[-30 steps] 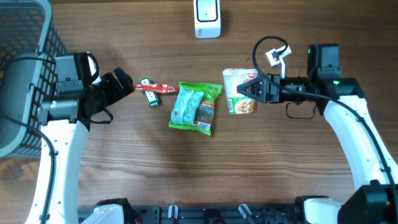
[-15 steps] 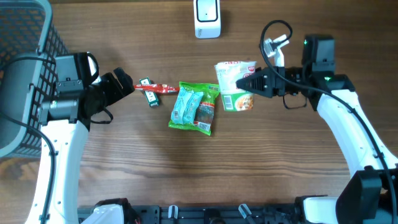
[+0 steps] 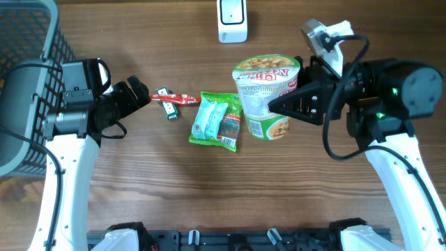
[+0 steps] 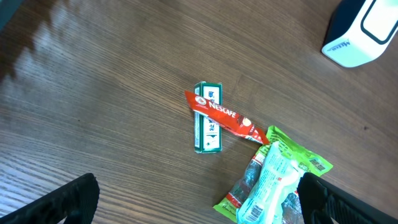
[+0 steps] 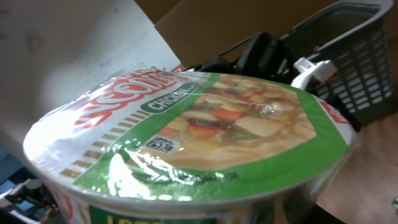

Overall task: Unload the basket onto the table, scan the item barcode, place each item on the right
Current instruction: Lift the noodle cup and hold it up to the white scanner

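My right pincer (image 3: 282, 104) clamps the noodle cup (image 3: 263, 94) by its side, clear of the worktop (image 3: 209, 195), lid end tipped toward the scanner (image 3: 232, 21) just beyond, while my left pincer (image 3: 136, 97) gapes empty, well apart.

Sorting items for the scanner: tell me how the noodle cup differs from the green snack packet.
The noodle cup is held by the right gripper clear of the table; the green snack packet lies flat on it, untouched. The cup is a round, rigid tub with a printed lid; the packet is a flat, soft pouch. Both carry green print.
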